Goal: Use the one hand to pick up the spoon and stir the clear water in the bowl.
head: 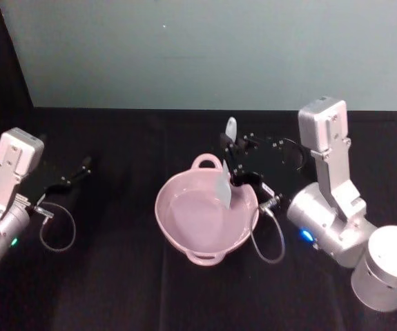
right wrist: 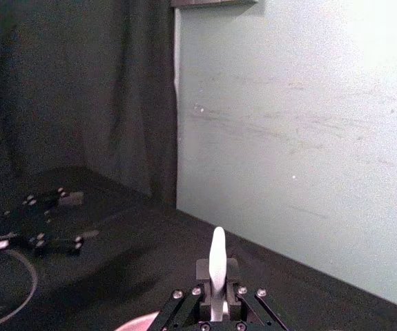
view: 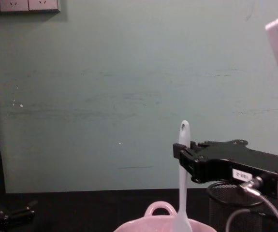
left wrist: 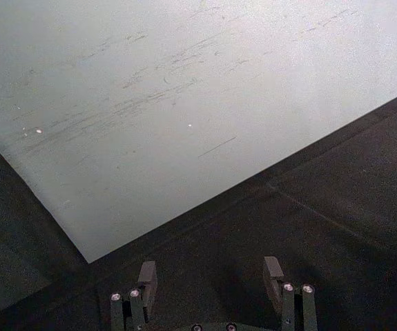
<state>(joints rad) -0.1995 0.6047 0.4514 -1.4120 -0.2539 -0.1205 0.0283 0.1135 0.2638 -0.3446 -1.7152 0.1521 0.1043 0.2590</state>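
while right gripper clasps white spoon | blade in glossy bowl | left gripper spread

One spoon, one bowl, one mesh cup; two claws: left claw, right claw.

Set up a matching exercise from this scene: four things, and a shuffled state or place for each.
1. spoon
2. bowl
3. left gripper
4. right gripper

A. open, empty, far left
B. upright, blade down in the bowl
C. shut on the spoon's handle
D. pink, in the middle

Pairs: 1-B, 2-D, 3-A, 4-C
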